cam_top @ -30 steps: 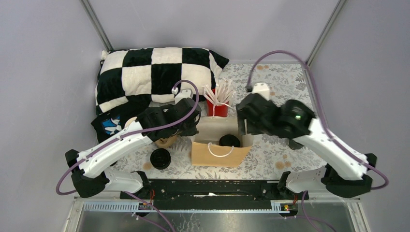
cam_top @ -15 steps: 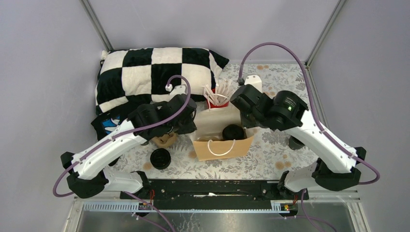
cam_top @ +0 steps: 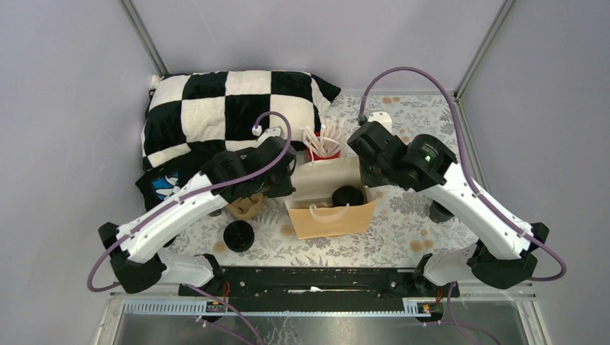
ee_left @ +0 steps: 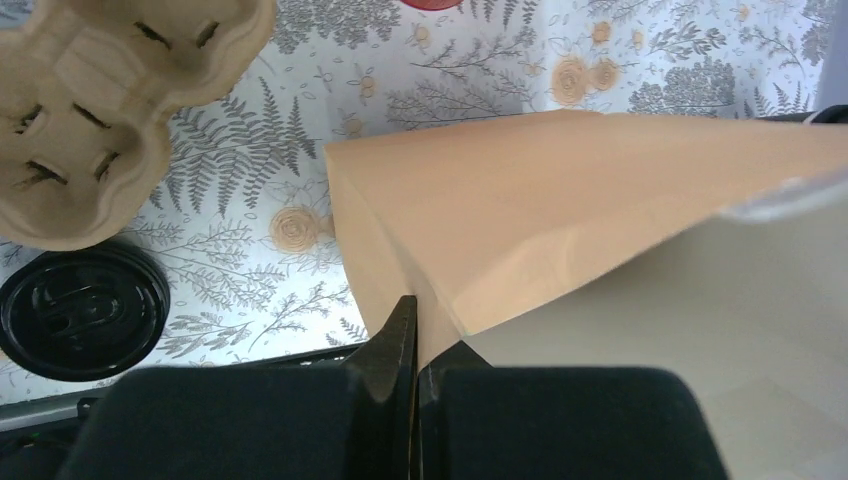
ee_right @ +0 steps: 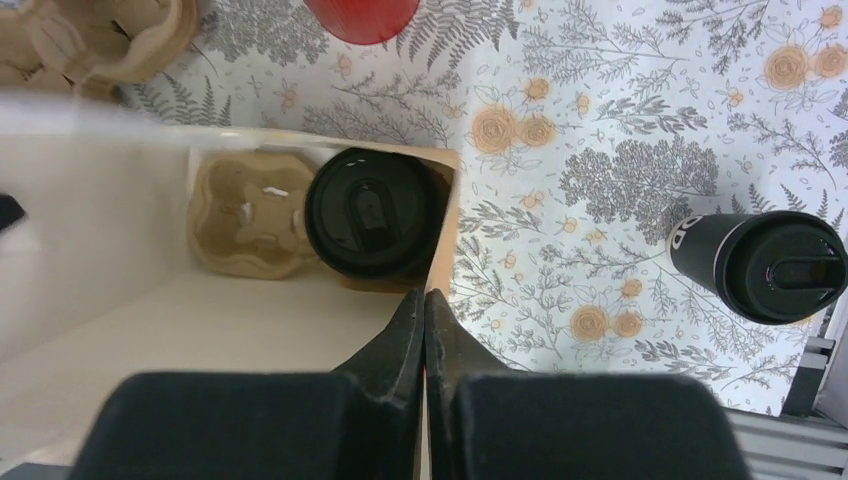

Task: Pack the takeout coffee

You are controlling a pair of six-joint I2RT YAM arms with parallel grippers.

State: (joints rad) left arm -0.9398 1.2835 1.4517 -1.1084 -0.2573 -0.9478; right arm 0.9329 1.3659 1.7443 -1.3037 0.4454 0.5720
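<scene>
The left claw [ee_left: 412, 318] is shut tight, with a folded corner of the paper bag [ee_left: 560, 200] pinched between its tips. The right claw [ee_right: 425, 305] is likewise closed, on the bag's right wall. Inside the bag, one lidded coffee cup [ee_right: 372, 215] is seated in a cardboard tray [ee_right: 245, 215]. The second cup [ee_right: 775, 262] is seen standing on the flowered table [ee_right: 600, 100], well right of the bag. An empty tray [ee_left: 100, 100] and a black lid [ee_left: 80, 310] are seen beside the bag.
</scene>
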